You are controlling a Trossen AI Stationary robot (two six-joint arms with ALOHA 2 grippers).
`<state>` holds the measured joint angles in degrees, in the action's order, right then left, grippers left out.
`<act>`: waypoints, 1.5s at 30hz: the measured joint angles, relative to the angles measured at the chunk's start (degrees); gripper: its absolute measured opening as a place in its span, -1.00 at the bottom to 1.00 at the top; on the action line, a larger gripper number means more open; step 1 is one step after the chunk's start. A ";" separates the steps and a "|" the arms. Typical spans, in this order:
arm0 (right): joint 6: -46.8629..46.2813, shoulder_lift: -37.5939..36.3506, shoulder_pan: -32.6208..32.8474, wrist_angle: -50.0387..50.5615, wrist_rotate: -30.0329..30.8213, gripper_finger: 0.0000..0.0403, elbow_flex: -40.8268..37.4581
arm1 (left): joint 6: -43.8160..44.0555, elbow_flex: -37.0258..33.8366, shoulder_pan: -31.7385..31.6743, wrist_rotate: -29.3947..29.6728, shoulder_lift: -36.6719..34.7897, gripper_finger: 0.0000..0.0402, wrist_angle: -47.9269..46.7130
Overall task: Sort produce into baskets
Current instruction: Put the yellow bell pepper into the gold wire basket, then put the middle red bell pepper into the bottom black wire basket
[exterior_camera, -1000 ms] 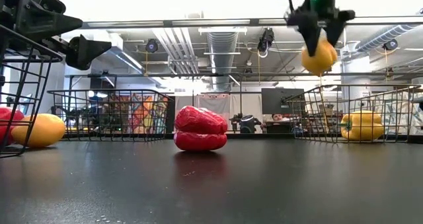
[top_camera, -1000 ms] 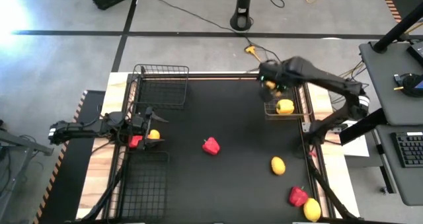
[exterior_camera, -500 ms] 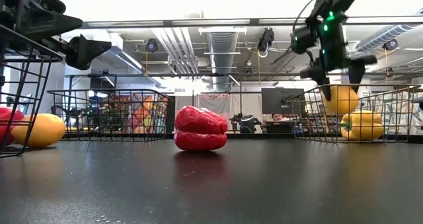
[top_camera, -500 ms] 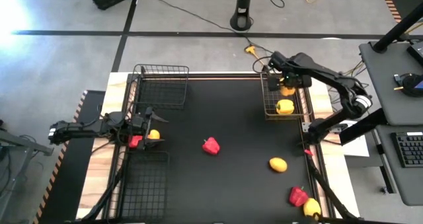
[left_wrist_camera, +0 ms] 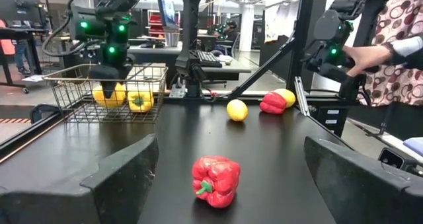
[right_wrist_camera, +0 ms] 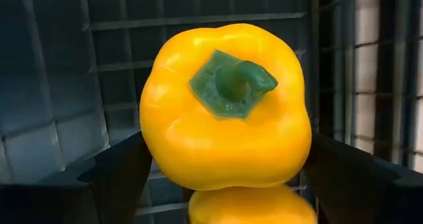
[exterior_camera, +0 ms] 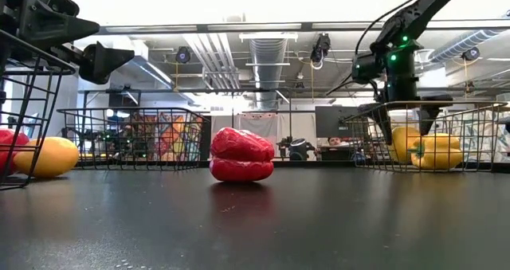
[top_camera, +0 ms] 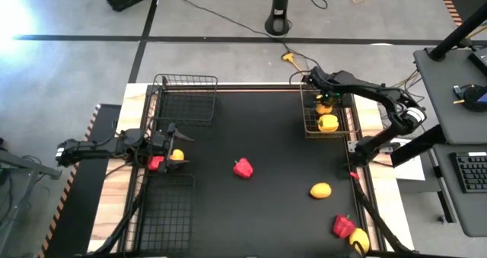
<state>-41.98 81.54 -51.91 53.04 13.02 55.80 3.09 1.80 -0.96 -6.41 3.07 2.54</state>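
Note:
My right gripper [top_camera: 326, 102] reaches down into the coppery wire basket [top_camera: 351, 113] at the table's far right, shut on a yellow bell pepper [right_wrist_camera: 225, 105]. A second yellow pepper [top_camera: 328, 123] lies in the same basket beside it. My left gripper [top_camera: 169, 142] waits open at the table's left edge, next to a red piece [top_camera: 156, 164] and a yellow piece [top_camera: 176, 155]. A red pepper [top_camera: 242, 167] lies mid-table. A lemon-like oval [top_camera: 320, 189], a red pepper [top_camera: 342, 226] and a yellow piece [top_camera: 358, 240] lie near the right front. My right gripper pinches the yellow pepper by two opposite sides [right_wrist_camera: 149, 151] between its two fingers. The fingers come from above, pointing down, with the green stem [right_wrist_camera: 231, 85] facing up toward the wrist. The pepper sits upright, low in the basket [exterior_camera: 402, 142]; I cannot tell whether it rests on the floor.
A dark wire basket [top_camera: 186, 79] stands at the far left and a black one [top_camera: 163, 212] at the near left. The left wrist view shows a person's hand [left_wrist_camera: 360, 52] beyond the table's right edge. Open black tabletop lies around the middle red pepper.
My right gripper has carried the yellow pepper from above the basket's far-left corner toward the right and down into the basket, beside the other yellow pepper. The left arm has kept still.

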 joint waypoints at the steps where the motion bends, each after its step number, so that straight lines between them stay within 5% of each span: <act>1: -0.04 0.00 -0.02 0.23 0.59 0.79 -0.16 | 0.00 0.02 0.01 0.00 0.00 0.80 -0.04; 13: 2.57 -0.57 0.01 2.66 -0.35 0.94 3.22 | 0.00 0.00 -0.01 0.00 0.00 0.80 -0.02; 23: 5.91 -0.93 4.58 13.47 -11.57 0.98 16.64 | -0.02 0.00 -0.01 -0.03 0.00 0.80 -0.02; 29: 5.23 -3.01 17.09 14.47 -11.06 0.98 21.93 | 0.00 0.02 0.00 -0.03 0.00 0.80 -0.02; 36: 1.28 -3.69 39.26 3.55 -8.40 0.98 19.05 | 0.00 0.01 -0.01 -0.03 0.01 0.80 0.00; 45: 7.64 1.68 64.60 -22.41 11.24 0.98 13.55 | 0.00 0.02 -0.01 -0.03 0.00 0.80 -0.02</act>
<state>-34.34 83.22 12.70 30.63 24.26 69.35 3.09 1.82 -0.97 -6.44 3.07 2.52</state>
